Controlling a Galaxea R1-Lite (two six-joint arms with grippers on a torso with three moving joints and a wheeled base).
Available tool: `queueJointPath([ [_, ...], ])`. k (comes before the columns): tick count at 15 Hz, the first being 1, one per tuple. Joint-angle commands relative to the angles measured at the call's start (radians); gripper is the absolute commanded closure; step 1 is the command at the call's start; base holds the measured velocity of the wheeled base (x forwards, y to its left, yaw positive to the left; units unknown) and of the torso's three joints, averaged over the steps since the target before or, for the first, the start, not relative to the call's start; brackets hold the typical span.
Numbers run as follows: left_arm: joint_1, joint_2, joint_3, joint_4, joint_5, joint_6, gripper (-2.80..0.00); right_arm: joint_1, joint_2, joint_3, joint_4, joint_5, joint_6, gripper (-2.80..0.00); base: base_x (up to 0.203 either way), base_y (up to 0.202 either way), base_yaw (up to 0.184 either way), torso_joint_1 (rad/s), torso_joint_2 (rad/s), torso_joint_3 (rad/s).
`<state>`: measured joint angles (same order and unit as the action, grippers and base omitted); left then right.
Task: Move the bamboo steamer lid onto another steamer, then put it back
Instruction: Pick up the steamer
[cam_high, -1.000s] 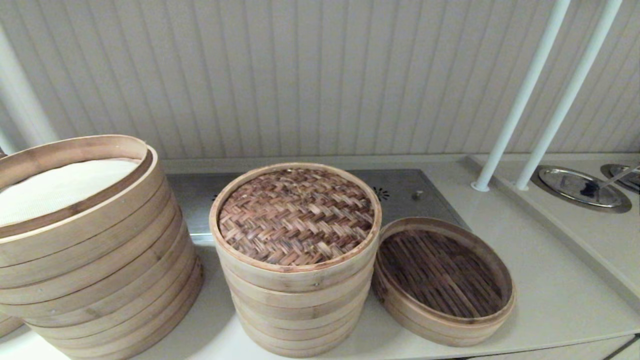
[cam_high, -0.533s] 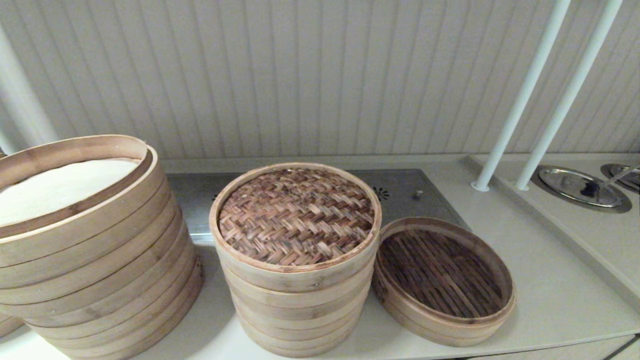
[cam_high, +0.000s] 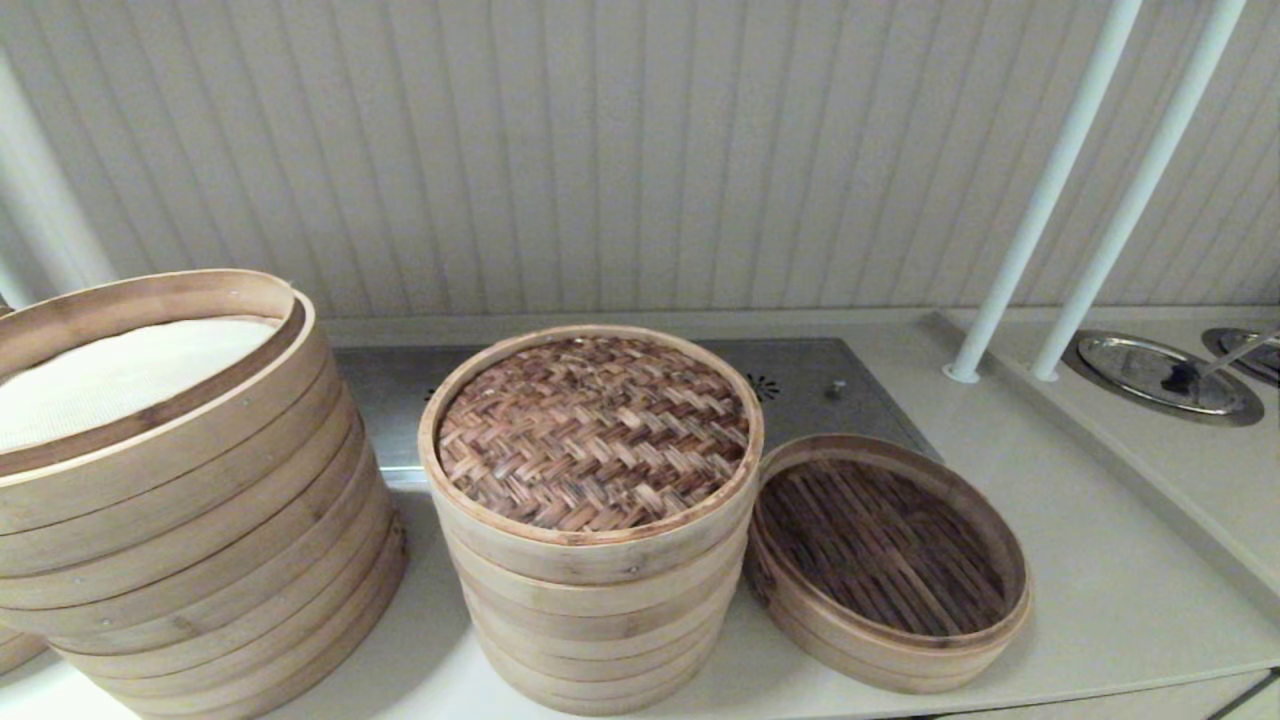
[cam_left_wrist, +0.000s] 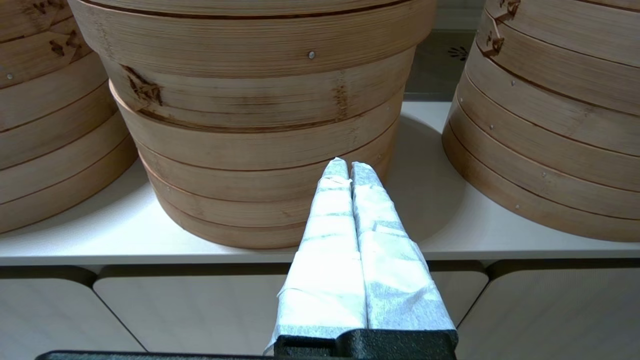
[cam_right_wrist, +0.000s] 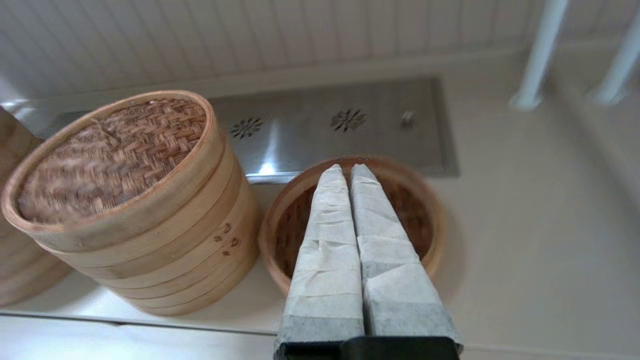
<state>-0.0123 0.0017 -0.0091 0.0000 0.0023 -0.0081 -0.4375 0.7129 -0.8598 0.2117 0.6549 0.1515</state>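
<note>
lid (cam_high: 593, 432): dark brown herringbone weave | rim: pale bamboo

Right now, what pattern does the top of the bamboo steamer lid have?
The bamboo steamer lid has a dark brown herringbone weave inside a pale rim, clearest in the head view.

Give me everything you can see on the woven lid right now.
The lid is round and shallow, with a dark brown herringbone-woven bamboo top set inside a pale bamboo rim. It sits level and squarely on the middle stack of bamboo rings, between the wider stack and the low slatted basket. Neither end effector touches it.
</note>
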Motion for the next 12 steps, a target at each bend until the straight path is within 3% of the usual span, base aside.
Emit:
queueJointPath([
  [1,0.000,0.000,0.000,0.001,0.001,0.000,0.00,0.057,0.147,-0.013,-0.010,0.002,0.030,0.00,0.000,0.000,0.000,0.000,0.00,0.000],
  [4,0.000,0.000,0.000,0.000,0.000,0.000,0.00,0.178,0.259,-0.019,-0.080,-0.061,0.056,0.00,0.000,0.000,0.000,0.000,0.00,0.000],
  [7,0.000,0.000,0.000,0.001,0.001,0.000,0.00,0.379,0.314,-0.026,-0.155,-0.270,0.058,0.00,0.000,0.000,0.000,0.000,0.00,0.000],
  [10,0.000,0.000,0.000,0.000,0.001,-0.001,0.00,0.666,0.372,-0.077,-0.191,-0.521,0.050,0.00,0.000,0.000,0.000,0.000,0.00,0.000],
  [12,0.000,0.000,0.000,0.000,0.001,0.000,0.00,0.833,0.436,-0.151,-0.199,-0.632,0.027,0.00,0.000,0.000,0.000,0.000,0.00,0.000],
])
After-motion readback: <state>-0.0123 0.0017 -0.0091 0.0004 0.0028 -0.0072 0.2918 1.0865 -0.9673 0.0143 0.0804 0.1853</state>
